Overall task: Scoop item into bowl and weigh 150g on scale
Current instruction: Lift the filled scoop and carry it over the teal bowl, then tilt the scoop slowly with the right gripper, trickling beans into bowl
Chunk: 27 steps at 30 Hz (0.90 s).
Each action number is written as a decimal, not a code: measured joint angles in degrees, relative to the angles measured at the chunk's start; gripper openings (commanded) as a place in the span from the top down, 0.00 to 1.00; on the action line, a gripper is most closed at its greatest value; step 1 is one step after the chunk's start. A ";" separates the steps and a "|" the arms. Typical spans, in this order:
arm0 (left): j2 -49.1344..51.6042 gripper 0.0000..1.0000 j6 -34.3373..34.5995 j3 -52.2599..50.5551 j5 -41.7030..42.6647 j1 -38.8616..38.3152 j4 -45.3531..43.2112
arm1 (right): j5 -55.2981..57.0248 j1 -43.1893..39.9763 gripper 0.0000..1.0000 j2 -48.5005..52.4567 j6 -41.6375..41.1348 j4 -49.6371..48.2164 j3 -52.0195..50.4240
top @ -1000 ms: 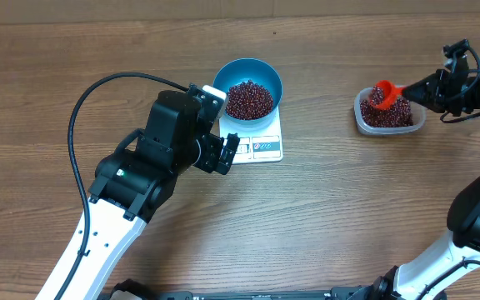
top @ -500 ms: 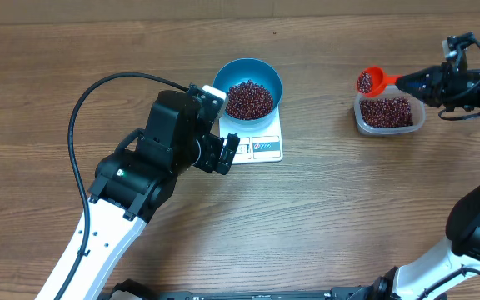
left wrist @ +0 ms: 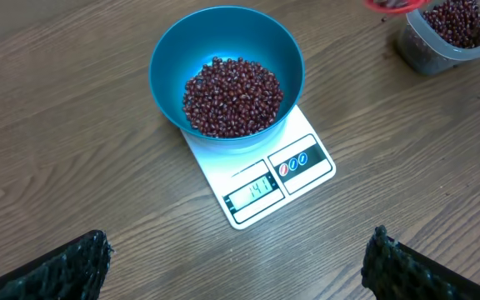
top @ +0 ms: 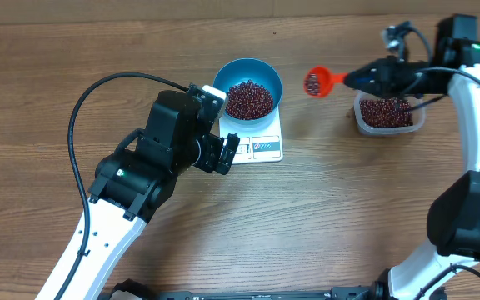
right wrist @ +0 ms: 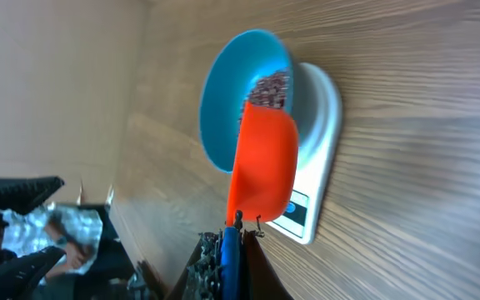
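A brown wooden table [top: 140, 42] is filling the overhead view.
The left gripper [top: 227, 152] is hanging released just left of the scale [top: 265, 143], whose display is reading 141. The blue bowl [top: 244, 68] is sitting on the scale, holding a heap of red-brown beans [top: 249, 99]. The right gripper [top: 358, 79], fingers hard to make out, is clenching an orange scoop [top: 315, 82] of beans between bowl and tub [top: 419, 121].

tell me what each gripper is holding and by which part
Right gripper: shut on the small orange plastic scoop, gripping the end of its handle; dark red-brown beans sit in its cup. Left gripper: open, holding nothing.
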<state>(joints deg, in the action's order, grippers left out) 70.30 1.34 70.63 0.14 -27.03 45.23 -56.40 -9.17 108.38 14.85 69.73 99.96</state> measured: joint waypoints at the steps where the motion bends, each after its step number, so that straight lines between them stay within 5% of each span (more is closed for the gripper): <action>1: 0.00 0.00 0.00 -0.02 0.00 0.00 0.02 | -0.04 1.03 0.96 0.00 -0.04 -0.79 0.00; 27: 0.00 0.00 0.00 -0.02 0.00 0.00 0.02 | 11.80 17.35 0.96 0.00 -0.22 -19.47 0.00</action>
<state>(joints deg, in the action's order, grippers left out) 70.30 1.34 70.61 0.14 -27.03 45.25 -44.60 8.19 108.38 14.63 50.26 99.96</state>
